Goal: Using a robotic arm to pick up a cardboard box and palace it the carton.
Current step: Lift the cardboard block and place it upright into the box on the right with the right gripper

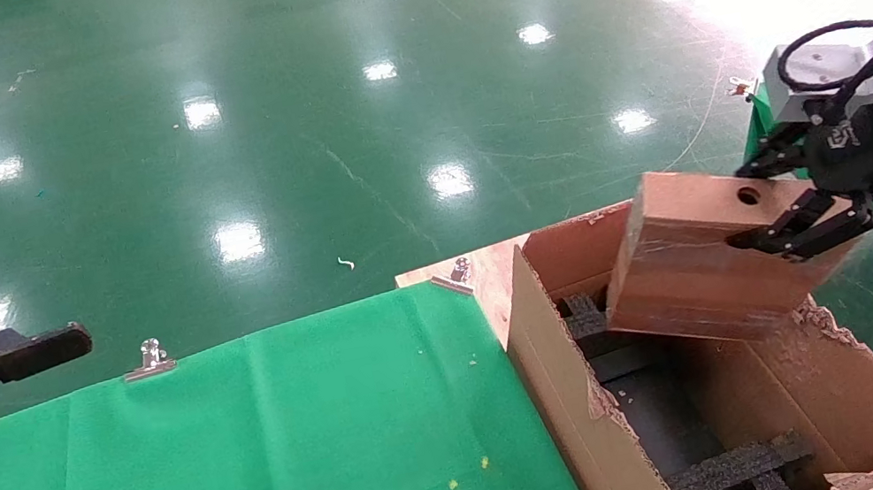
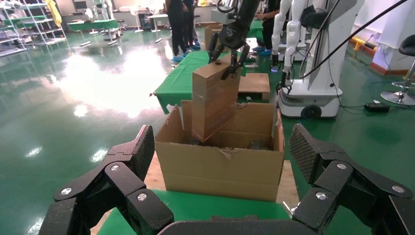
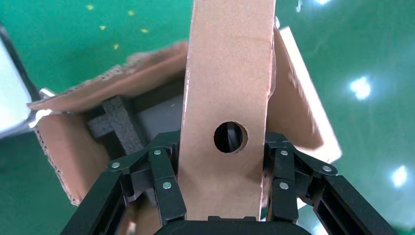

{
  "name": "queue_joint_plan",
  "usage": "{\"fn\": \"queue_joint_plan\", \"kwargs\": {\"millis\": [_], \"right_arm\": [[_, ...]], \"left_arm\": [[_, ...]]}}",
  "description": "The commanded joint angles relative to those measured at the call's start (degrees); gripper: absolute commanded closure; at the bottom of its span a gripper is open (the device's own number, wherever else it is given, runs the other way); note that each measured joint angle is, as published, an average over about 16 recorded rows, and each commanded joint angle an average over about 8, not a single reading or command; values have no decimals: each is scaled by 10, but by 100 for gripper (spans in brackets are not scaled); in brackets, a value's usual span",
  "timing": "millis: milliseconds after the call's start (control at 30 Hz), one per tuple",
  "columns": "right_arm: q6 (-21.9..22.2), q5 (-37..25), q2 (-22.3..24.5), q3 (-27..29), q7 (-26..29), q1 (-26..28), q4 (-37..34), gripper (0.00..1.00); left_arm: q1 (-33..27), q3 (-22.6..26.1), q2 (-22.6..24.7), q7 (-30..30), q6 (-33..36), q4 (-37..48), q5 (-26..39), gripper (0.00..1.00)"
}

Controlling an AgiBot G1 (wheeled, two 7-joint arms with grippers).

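Now cardboard box (image 1: pixel 696 262) clamped (tilted), right gripper (image 1: pixel 789 205)

Right gripper (image 1: pixel 797 204) clamped (left gripper (image 1: pixel 24 452) agape)

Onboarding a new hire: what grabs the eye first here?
The right gripper holds the cardboard box tilted over the open carton, its lower end dipping inside above black foam blocks. The left gripper hangs open over the green cloth.

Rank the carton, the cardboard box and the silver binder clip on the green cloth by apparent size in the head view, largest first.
1. Carton
2. Cardboard box, held in the right tool over the carton
3. Binder clip, by far the smallest
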Motion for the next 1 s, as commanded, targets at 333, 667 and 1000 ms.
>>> {"fn": "queue_joint_plan", "kwargs": {"millis": [333,667,1000], "right_arm": [[90,41,64,-13,150,-65,-16,100],[152,75,119,-12,237,-99,27,100],[151,74,113,-12,236,-99,23,100]], "left_arm": [[0,0,0,0,0,0,0,0],[0,0,0,0,0,0,0,0],[0,0,0,0,0,0,0,0]]}}
